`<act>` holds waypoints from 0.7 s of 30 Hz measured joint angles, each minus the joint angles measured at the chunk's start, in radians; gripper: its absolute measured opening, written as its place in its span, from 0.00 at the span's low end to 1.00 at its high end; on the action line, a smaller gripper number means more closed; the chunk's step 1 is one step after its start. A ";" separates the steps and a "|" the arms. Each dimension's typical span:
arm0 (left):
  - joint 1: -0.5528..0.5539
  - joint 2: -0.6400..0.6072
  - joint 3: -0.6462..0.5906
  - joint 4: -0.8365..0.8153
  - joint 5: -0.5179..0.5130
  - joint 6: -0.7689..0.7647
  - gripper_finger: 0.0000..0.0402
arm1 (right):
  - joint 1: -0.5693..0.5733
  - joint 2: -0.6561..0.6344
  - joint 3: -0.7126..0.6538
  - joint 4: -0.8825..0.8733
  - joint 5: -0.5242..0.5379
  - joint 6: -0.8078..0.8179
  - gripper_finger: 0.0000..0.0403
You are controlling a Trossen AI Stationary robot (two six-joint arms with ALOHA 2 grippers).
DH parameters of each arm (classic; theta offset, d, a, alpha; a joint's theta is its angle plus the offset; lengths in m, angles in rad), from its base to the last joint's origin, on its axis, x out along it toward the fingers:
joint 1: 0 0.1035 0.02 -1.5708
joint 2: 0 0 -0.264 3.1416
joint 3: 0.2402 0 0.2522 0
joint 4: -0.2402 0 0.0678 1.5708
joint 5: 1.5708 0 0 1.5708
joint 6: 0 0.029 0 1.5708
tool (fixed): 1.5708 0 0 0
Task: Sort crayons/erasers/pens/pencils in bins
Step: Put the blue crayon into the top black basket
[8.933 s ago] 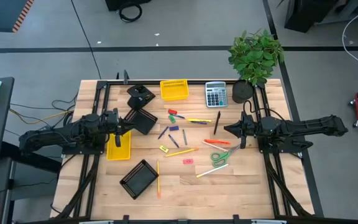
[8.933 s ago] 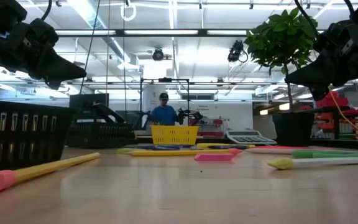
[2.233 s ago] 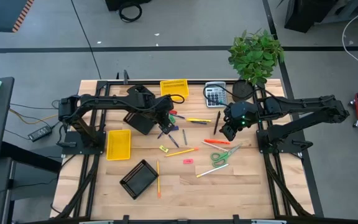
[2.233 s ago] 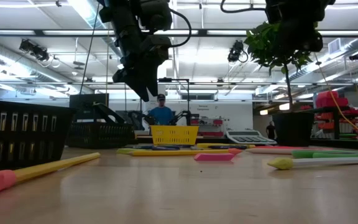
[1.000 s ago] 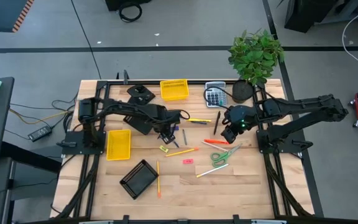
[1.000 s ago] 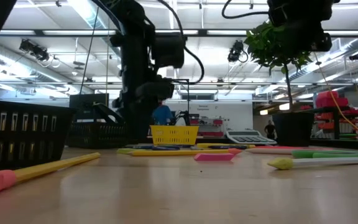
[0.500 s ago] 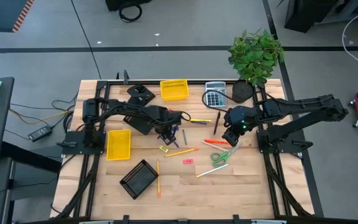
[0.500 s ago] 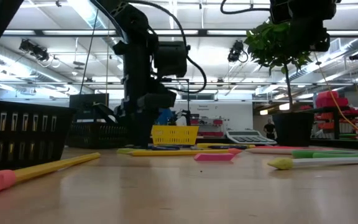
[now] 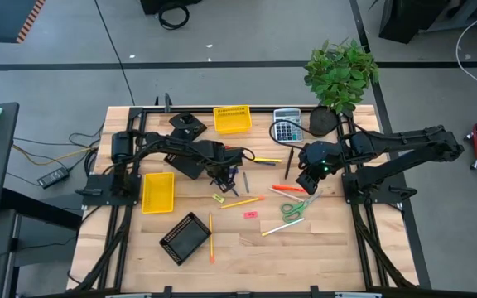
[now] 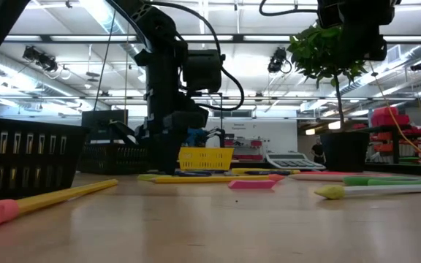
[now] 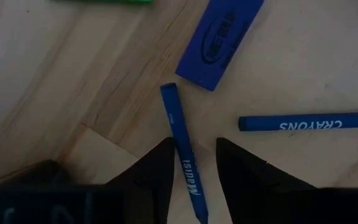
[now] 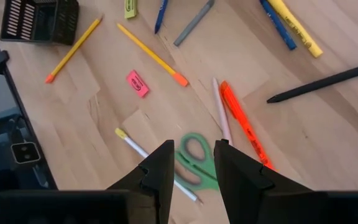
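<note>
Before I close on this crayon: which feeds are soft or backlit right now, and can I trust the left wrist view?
Left wrist view: crisp on the blue crayon between the left gripper's dark fingers; print legible, though the bottom edge is dark. Low view: bright ceiling lights backlight the arms into silhouettes, and the nearest pencil is blurred. High view: evenly lit, items small. Right wrist view: clear, but scissors soft.

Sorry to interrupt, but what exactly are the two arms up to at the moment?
They are sorting stationery into bins. The left claw is down at the table, its fingers straddling a blue crayon beside a blue eraser; nothing is lifted yet. The right claw hovers open above the green scissors. The yellow bin looks empty.
</note>
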 joint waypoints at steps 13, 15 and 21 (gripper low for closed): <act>0.000 0.007 0.041 -0.041 0.030 -0.007 0.07 | -0.001 0.000 0.000 0.003 0.059 -0.034 0.30; 0.000 0.014 0.075 -0.053 0.046 -0.006 0.07 | -0.001 0.000 0.000 0.004 0.061 -0.039 0.30; -0.010 0.011 0.219 -0.126 0.059 0.013 0.11 | -0.001 0.000 0.000 0.004 0.115 -0.076 0.30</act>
